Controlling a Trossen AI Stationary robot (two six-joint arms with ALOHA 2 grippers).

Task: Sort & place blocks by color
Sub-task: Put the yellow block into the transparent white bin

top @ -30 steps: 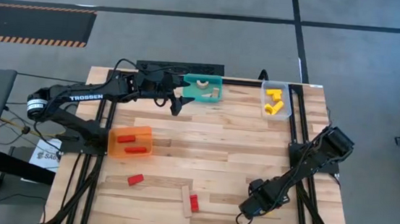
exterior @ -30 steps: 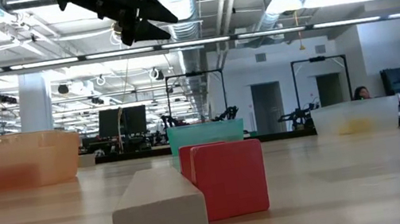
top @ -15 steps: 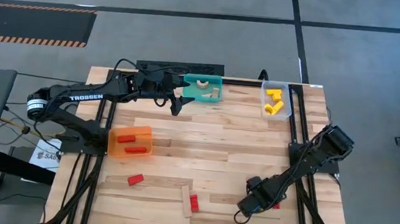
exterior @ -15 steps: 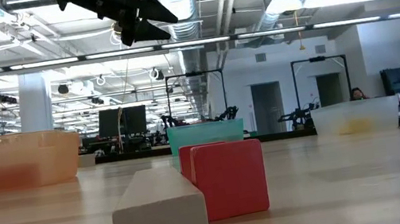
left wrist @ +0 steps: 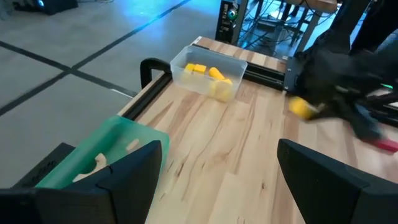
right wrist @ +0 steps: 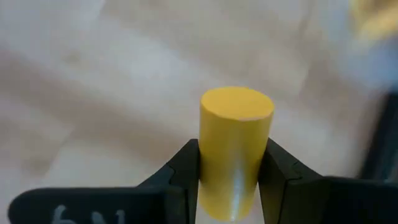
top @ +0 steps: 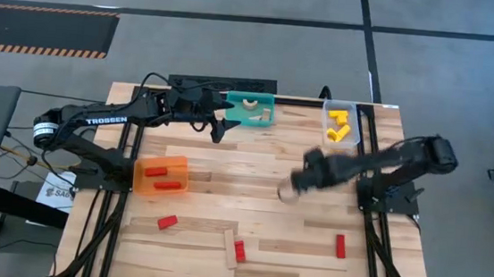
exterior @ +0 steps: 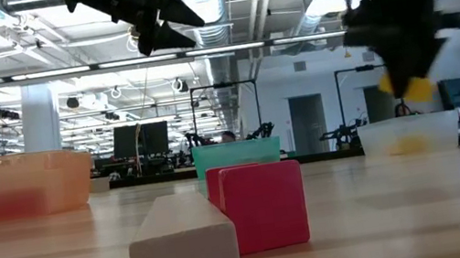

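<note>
The widest open stretch is the bare band of the butcher-block wooden table [top: 254, 162] across the middle of the high view, running from the orange plastic bin [top: 161, 175] at centre left toward the right gripper [top: 289, 192], which hangs there clamped on a yellow wooden cylinder [right wrist: 236, 149]. Along the top edge the way is narrower: the left gripper [top: 216, 129], fingers spread, hovers just beside the teal plastic bin [top: 249, 109], with a free gap before the clear plastic bin [top: 339, 126] at upper right. In the lower part, a small red block [top: 166, 222], a pale wooden bar [top: 230, 247] touching a red block [top: 239, 251], and a red bar [top: 341, 246] lie scattered, with clear lanes between them.
</note>
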